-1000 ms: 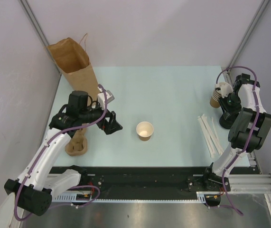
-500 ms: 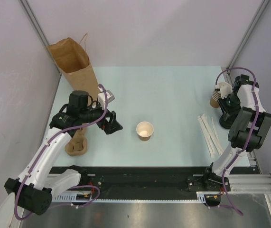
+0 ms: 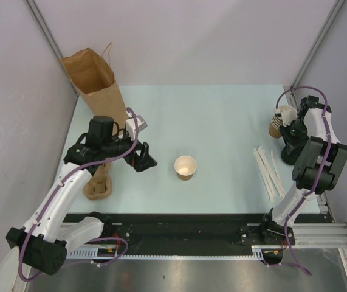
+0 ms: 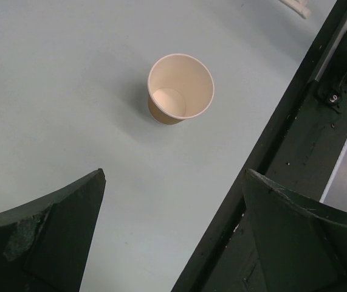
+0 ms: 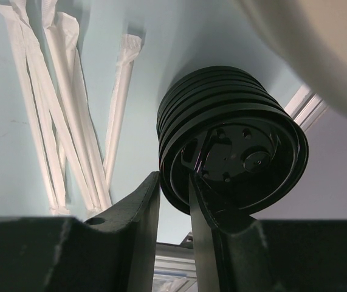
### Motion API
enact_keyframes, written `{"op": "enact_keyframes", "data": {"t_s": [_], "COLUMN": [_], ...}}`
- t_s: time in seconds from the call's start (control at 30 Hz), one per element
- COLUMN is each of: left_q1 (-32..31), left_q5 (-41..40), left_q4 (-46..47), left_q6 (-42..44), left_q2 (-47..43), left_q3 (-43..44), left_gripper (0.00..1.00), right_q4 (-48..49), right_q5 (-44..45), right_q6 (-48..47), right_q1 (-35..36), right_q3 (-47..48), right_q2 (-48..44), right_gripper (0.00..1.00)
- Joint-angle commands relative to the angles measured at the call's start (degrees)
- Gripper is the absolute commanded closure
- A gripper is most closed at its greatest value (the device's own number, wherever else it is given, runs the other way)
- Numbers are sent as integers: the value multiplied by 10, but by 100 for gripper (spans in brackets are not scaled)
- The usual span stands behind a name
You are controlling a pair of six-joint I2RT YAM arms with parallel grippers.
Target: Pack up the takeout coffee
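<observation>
Cup (image 3: 185, 167): lidless, seemed light, crushable; hold wall gently.
Left gripper (image 4: 173, 173): gaped wide, empty.
Right gripper (image 5: 174, 179): was closing on lid (image 5: 240, 152) rim.

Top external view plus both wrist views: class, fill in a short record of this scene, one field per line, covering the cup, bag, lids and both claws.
cup: lidless tan paper cup, upright, mid-table
bag: brown paper bag, standing, far-left corner
lids: stack of black lids, beside wrapped straws
spare cups: stack of paper cups, far right
left claw: open, empty, left of the cup
right claw: fingers either side of the top lid rim; grip unclear
</observation>
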Motion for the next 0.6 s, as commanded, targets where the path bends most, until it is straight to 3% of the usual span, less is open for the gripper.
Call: {"op": "enact_keyframes", "data": {"t_s": [0.0, 0.57], "left_q1": [-5, -5], "left_q5": [0, 4], "left_q4": [12, 12], "left_q6": [8, 6], "left_q2": [2, -3], "left_q3": [26, 25], "left_gripper": [0, 0], "right_q4": [9, -9], "right_q5": [10, 9], "right_q6": [-10, -12], "right_q1": [2, 5], "right_q3": [-1, -1], "right_q2": [8, -24], "right_gripper": [70, 84]}}
